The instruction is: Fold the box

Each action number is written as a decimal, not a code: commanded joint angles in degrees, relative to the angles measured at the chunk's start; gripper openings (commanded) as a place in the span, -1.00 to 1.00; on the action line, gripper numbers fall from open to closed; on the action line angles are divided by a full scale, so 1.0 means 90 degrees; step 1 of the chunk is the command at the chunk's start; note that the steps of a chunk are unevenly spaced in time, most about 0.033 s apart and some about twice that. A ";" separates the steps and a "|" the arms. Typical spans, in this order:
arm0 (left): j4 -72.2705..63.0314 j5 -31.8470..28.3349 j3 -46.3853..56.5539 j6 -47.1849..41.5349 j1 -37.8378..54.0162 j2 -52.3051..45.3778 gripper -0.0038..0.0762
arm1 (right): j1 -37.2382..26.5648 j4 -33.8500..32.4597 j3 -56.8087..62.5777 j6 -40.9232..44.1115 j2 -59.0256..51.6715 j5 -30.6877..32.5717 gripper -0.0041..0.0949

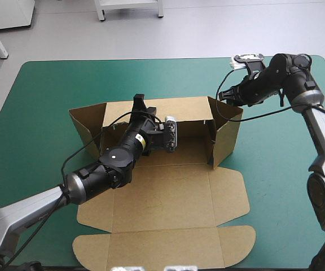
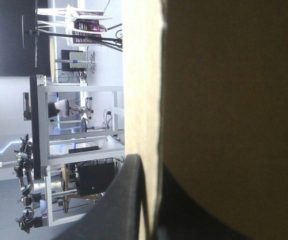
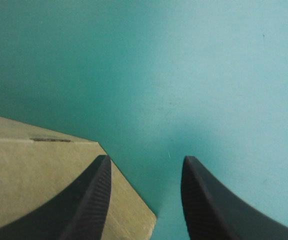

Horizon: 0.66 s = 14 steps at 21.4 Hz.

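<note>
Clamping one box [image 1: 168, 197]: left end effector [image 1: 140, 103]; right end effector [image 3: 146, 163] spread.

The box [image 2: 224, 100] wall hides most of your left gripper's [image 2: 150, 170] second finger. The right wrist view's edge cuts the box off.

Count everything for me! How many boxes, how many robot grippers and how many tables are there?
Boxes: 1, the brown box, its lid lying flat
Grippers: 2, the left gripper and the right gripper
Tables: 1, the table with the teal-green cover
Total: 4
</note>
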 commanded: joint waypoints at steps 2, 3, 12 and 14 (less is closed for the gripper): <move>-0.0334 0.0303 -0.0014 -0.0183 -0.0002 -0.0125 -0.92 | -0.0014 0.0151 0.0445 -0.0273 -0.0779 -0.0429 -0.08; -0.0334 0.0303 -0.0014 -0.0183 -0.0002 -0.0125 -0.92 | -0.0014 0.0168 0.0635 -0.0315 -0.0922 -0.0580 -0.08; -0.0334 0.0303 -0.0014 -0.0183 -0.0002 -0.0125 -0.92 | -0.0014 0.3159 0.4285 -0.3312 -0.3020 -0.3411 -0.08; -0.0334 0.0303 -0.0014 -0.0183 -0.0002 -0.0125 -0.92 | -0.0005 0.3260 0.4672 -0.3528 -0.3212 -0.3517 -0.08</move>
